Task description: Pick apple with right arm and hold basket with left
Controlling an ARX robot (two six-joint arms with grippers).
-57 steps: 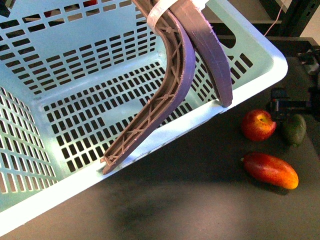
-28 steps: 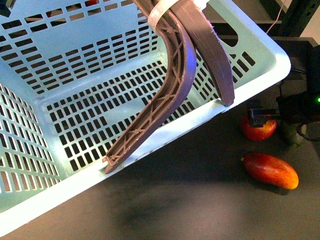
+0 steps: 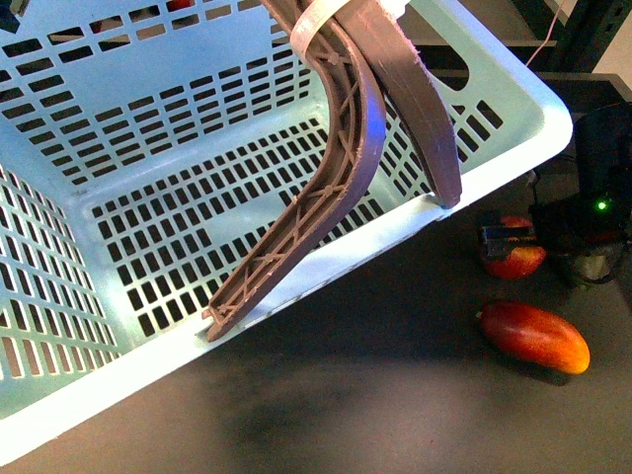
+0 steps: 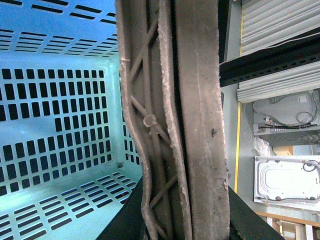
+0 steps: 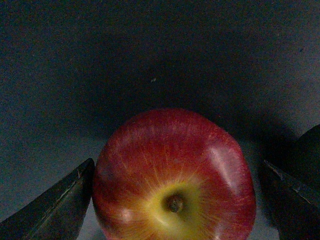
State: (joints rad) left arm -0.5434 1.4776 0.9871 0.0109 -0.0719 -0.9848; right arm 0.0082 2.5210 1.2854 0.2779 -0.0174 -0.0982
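Bare table (image 3: 375, 395) lies open in front of the basket (image 3: 541, 99) and left of the mango (image 3: 534, 337). The apple (image 5: 172, 180) fills the gap between the spread fingers of the right end effector (image 5: 177, 162); one finger is just beside it and the other stands clear. The mango lies near the apple, and the basket's corner is close by. The left end effector (image 3: 331, 262) pinches the basket's handle, which slants across the inside.
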